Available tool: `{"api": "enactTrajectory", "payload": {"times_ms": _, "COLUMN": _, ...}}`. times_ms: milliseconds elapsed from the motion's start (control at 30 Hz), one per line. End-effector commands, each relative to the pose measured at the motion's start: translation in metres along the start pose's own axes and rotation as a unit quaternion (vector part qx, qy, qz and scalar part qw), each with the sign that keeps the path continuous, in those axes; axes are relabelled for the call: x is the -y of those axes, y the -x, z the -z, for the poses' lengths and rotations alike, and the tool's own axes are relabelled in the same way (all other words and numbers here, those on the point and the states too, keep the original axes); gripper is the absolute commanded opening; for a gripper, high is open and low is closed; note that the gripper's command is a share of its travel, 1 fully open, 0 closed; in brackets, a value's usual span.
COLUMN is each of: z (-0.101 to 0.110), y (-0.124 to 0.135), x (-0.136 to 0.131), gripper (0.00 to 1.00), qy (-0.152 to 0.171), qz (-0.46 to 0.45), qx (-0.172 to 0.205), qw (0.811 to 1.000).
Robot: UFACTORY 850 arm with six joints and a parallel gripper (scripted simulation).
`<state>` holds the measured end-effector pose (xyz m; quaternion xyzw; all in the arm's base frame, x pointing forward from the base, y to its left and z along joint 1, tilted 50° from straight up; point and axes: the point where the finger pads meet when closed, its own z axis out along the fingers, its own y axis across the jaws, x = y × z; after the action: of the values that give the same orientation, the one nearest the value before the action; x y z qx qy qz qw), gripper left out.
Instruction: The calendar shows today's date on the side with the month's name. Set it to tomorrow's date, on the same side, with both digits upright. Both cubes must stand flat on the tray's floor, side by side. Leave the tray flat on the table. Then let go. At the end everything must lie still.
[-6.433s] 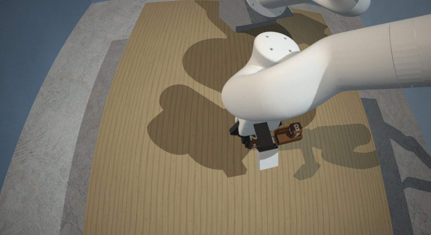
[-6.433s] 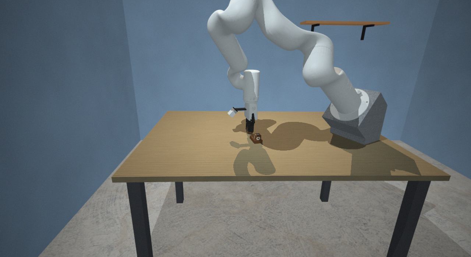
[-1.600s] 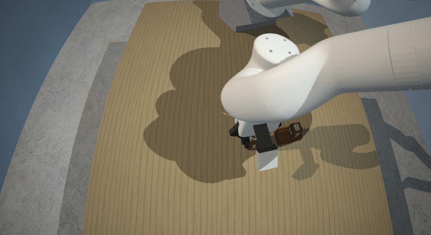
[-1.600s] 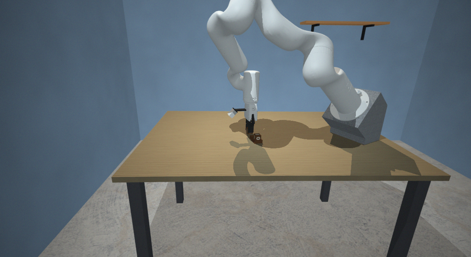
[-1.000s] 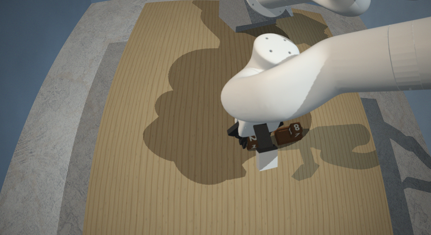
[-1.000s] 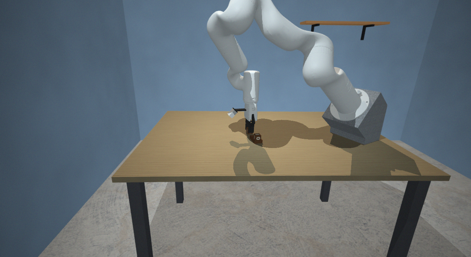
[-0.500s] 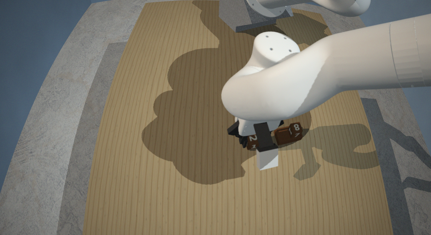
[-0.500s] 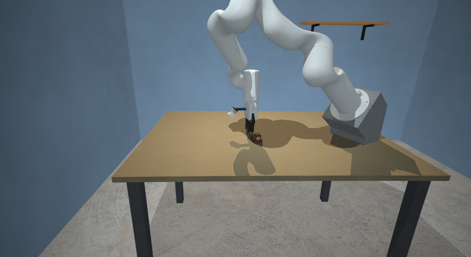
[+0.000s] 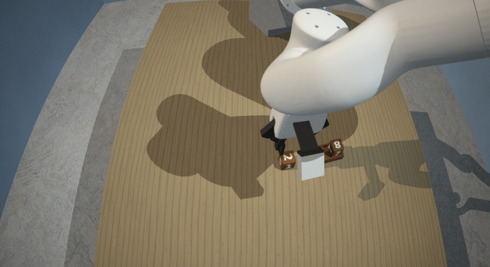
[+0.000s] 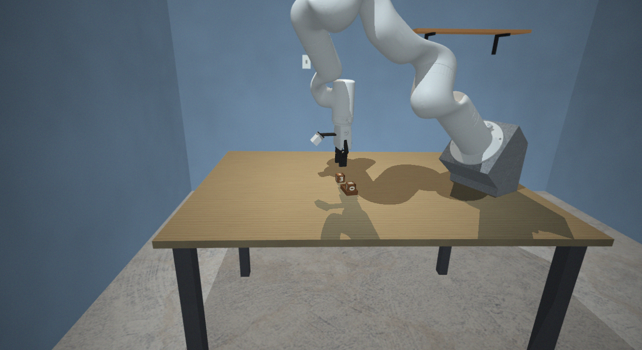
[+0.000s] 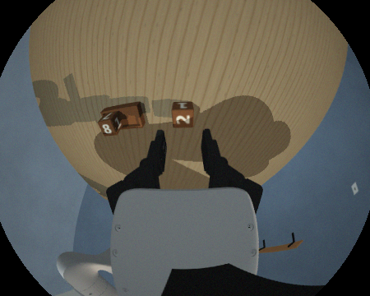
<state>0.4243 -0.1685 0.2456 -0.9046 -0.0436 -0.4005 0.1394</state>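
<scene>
One brown digit cube (image 9: 287,160) (image 10: 340,178) (image 11: 183,114) stands on the bare table left of the tray, with a 2 on top, a 1 on one side and a 3 on another. The small brown tray (image 9: 335,158) (image 10: 348,192) (image 11: 132,114) lies flat on the table and holds the other cube (image 9: 335,146) (image 10: 350,186) (image 11: 111,124), which shows 8, 7 and 0. My gripper (image 10: 341,161) (image 11: 183,138) is open and empty. It hangs straight above the loose cube, clear of it.
The wooden table (image 10: 251,204) carries the robot's grey base (image 10: 489,164) at the back right. A wall shelf (image 10: 471,31) hangs high behind the arm. The wrist camera's white block (image 9: 310,166) hides part of the tray in the overhead view.
</scene>
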Motion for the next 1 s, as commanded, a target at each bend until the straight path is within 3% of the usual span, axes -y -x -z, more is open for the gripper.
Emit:
{"api": "enactTrajectory", "payload": {"times_ms": 0, "z": 0.018, "y": -0.001, "x": 0.0, "gripper": 0.49, "qy": -0.001, "qz": 0.0, "qx": 0.0, "qw": 1.0}}
{"api": "enactTrajectory", "payload": {"times_ms": 267, "z": 0.028, "y": -0.001, "x": 0.0, "gripper": 0.49, "qy": -0.001, "qz": 0.0, "qx": 0.0, "qw": 1.0}}
{"api": "enactTrajectory", "payload": {"times_ms": 300, "z": 0.028, "y": -0.001, "x": 0.0, "gripper": 1.0, "qy": -0.001, "qz": 0.0, "qx": 0.0, "qw": 1.0}}
{"api": "enactTrajectory", "payload": {"times_ms": 967, "z": 0.028, "y": -0.001, "x": 0.0, "gripper": 1.0, "qy": -0.001, "qz": 0.0, "qx": 0.0, "qw": 1.0}}
